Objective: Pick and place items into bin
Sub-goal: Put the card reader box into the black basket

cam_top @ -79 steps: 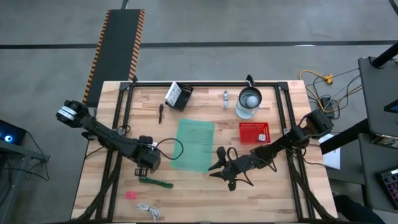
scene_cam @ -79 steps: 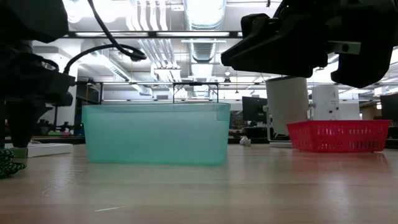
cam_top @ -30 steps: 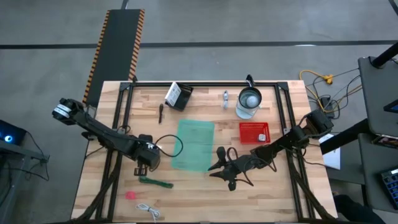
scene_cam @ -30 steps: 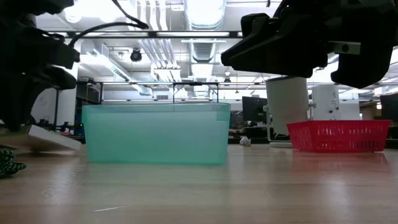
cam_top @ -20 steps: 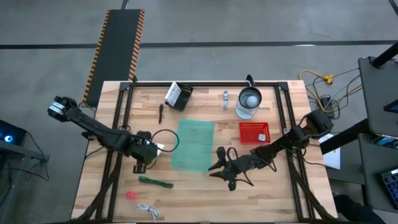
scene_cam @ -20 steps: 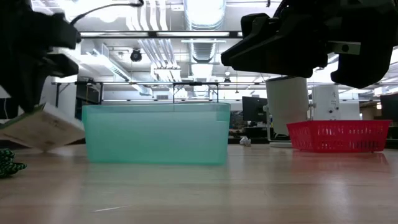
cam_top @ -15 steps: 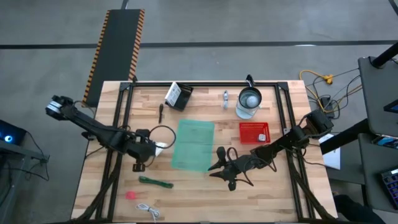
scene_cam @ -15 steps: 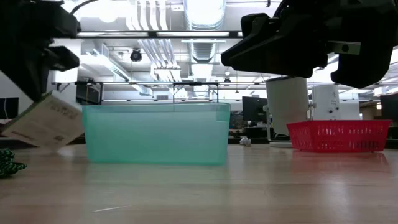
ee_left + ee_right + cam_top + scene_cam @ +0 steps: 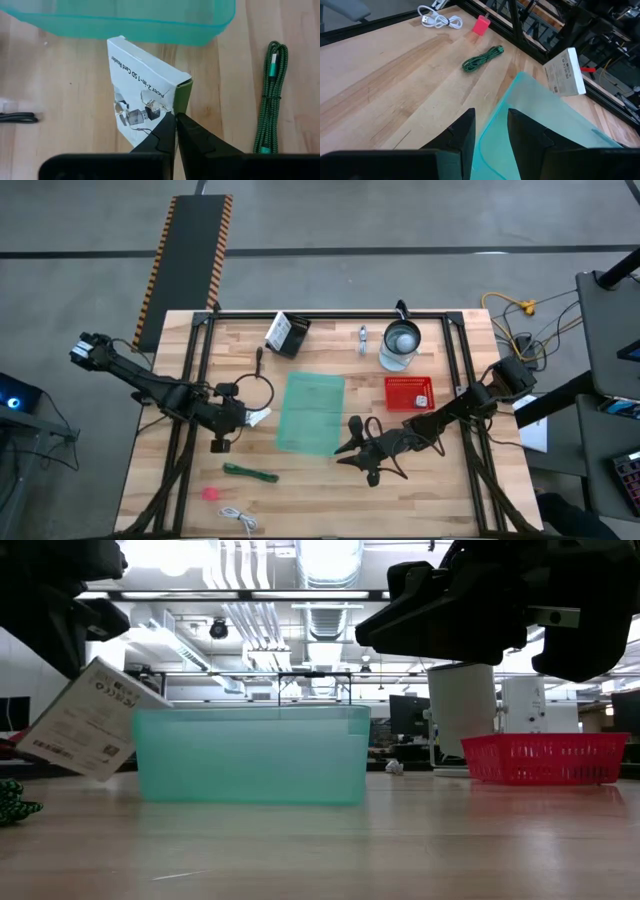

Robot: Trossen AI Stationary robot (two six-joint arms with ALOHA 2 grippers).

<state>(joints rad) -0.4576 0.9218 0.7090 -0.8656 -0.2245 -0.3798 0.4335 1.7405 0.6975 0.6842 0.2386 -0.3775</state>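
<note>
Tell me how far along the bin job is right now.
Early: the teal bin looks empty. In hand: the left claw is shut on a white packet, lifted beside the bin. Left on the table: green cable, pink bit, white cable, another packet, black cable.

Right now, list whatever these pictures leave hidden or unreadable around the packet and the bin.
- Left hand: low view shows only its dark bulk above the white packet; its grip on the packet's edge shows only in the left wrist view.
- Green bin: low view, frosted wall hides the inside.
- Bin in left wrist view: cut off by the edge.
- Pink bit and white coiled cable: high view, too small to identify.
</note>
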